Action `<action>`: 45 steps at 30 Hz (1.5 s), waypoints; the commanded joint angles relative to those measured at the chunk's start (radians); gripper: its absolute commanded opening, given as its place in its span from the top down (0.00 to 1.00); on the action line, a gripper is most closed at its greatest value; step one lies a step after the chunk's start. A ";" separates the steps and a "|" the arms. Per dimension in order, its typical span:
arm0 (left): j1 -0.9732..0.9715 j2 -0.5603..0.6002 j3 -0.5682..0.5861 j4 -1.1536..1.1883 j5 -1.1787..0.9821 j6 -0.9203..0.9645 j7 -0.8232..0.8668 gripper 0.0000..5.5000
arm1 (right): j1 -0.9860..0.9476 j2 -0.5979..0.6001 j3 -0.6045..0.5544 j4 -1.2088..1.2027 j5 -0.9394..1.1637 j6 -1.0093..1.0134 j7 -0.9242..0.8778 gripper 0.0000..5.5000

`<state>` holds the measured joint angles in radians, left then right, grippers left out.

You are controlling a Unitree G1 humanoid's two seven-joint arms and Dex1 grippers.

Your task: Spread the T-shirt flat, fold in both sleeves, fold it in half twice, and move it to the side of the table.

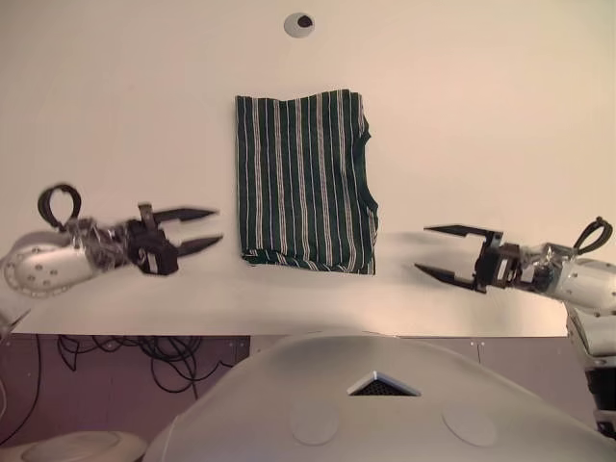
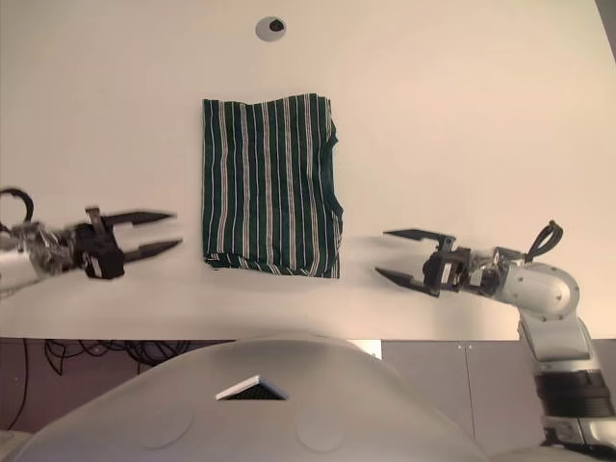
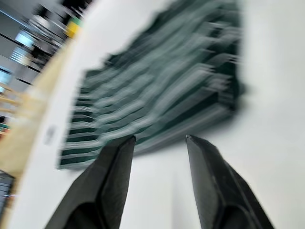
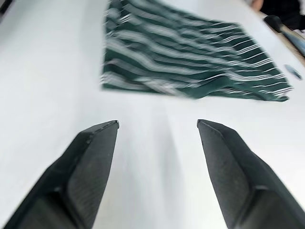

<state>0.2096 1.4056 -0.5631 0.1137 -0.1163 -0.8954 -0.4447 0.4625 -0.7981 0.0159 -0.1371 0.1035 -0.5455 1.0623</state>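
The T-shirt (image 1: 306, 181), dark green with thin white stripes, lies folded into a tall rectangle in the middle of the white table (image 1: 481, 115). My left gripper (image 1: 217, 227) hovers just left of the shirt's near corner, open, its fingers pointing at the cloth and holding nothing. On the other side, my right gripper (image 1: 422, 248) is open too, a short gap away from the shirt's near right corner. The left wrist view has the shirt (image 3: 162, 100) just beyond the fingertips (image 3: 127, 141), and the right wrist view shows the shirt (image 4: 190, 59) ahead of its spread fingers (image 4: 107, 128).
A small round grey port (image 1: 299, 24) is set in the table at the far edge behind the shirt. Cables (image 1: 144, 356) hang below the table's near edge. Bare tabletop lies on both sides of the shirt.
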 commanded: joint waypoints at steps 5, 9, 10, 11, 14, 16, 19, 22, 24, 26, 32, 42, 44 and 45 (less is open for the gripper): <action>0.043 -0.204 0.084 0.117 0.401 -0.038 0.043 0.65 | -0.074 0.018 0.107 0.121 -0.348 -0.270 -0.160 0.45; 0.036 -0.304 0.115 0.129 0.512 -0.078 0.089 0.65 | -0.126 0.034 0.181 0.188 -0.468 -0.325 -0.247 0.45; 0.034 -0.317 0.125 0.130 0.535 -0.083 0.098 0.65 | -0.138 0.038 0.203 0.200 -0.492 -0.330 -0.263 0.45; 0.033 -0.327 0.133 0.132 0.547 -0.087 0.103 0.65 | -0.149 0.041 0.221 0.209 -0.509 -0.334 -0.277 0.45; 0.034 -0.355 0.151 0.130 0.562 -0.093 0.107 0.65 | -0.189 0.049 0.272 0.238 -0.539 -0.329 -0.306 0.45; 0.024 -0.376 0.154 0.130 0.571 -0.094 0.099 0.65 | -0.218 0.056 0.311 0.251 -0.549 -0.317 -0.315 0.45; 0.003 -0.403 0.152 0.133 0.582 -0.095 0.087 0.64 | -0.261 0.064 0.367 0.276 -0.570 -0.311 -0.328 0.49; -0.009 -0.416 0.147 0.141 0.591 -0.098 0.078 0.64 | -0.289 0.071 0.408 0.291 -0.578 -0.304 -0.339 0.59; -0.013 -0.420 0.143 0.149 0.592 -0.101 0.071 0.68 | -0.302 0.074 0.429 0.300 -0.586 -0.301 -0.345 0.65; -0.014 -0.421 0.141 0.154 0.592 -0.104 0.067 0.73 | -0.313 0.072 0.447 0.305 -0.588 -0.296 -0.353 0.71; -0.015 -0.419 0.140 0.160 0.581 -0.114 0.035 0.86 | -0.326 0.062 0.478 0.307 -0.543 -0.272 -0.357 0.94; 0.127 -0.193 0.001 -0.182 -0.234 0.202 -0.417 0.98 | -0.189 -0.086 0.463 -0.057 0.251 0.157 -0.067 1.00; 0.175 -0.112 0.013 -0.301 -0.429 0.314 -0.525 0.99 | -0.161 -0.148 0.428 -0.165 0.399 0.261 -0.017 1.00; 0.190 -0.086 0.033 -0.346 -0.513 0.362 -0.566 0.99 | -0.147 -0.178 0.404 -0.211 0.472 0.306 0.008 1.00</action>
<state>0.3466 1.1949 -0.5527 -0.0781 -0.3822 -0.6884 -0.8713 0.2848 -0.8775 0.4821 -0.1908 0.3731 -0.3839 0.9983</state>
